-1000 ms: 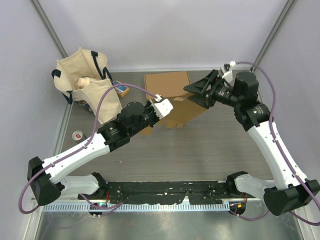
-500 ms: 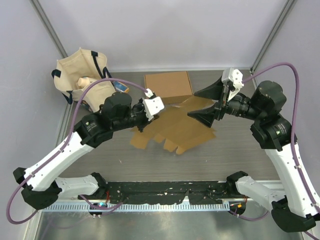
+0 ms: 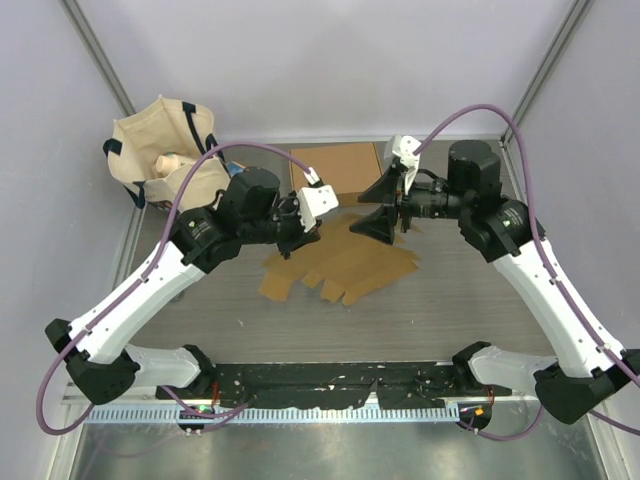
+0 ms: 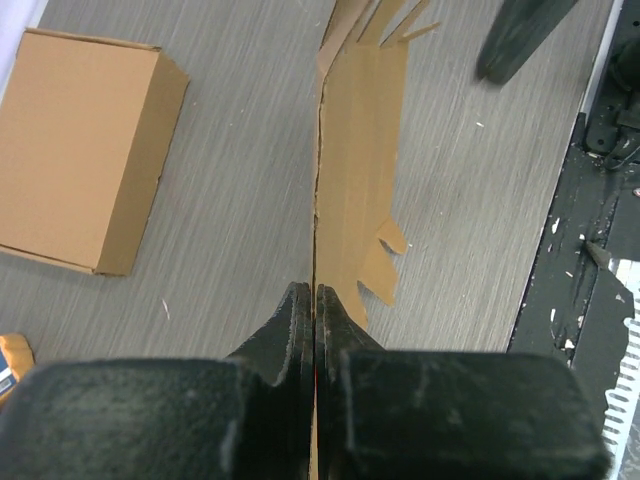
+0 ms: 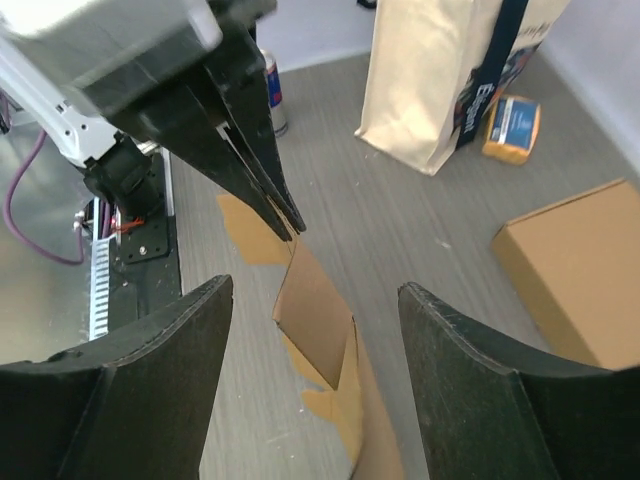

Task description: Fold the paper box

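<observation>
Over the desk, the left claw stays clamped on one edge of the flat paper box, tilting it up. The right claw — jaws wide, empty — has swung inward beside the sheet, so folding can begin. Crease lines are hidden; the far flaps probably rest on the desk.

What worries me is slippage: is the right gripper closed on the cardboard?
No: the right gripper stands open, not touching the cardboard; the left gripper pinches it.
</observation>
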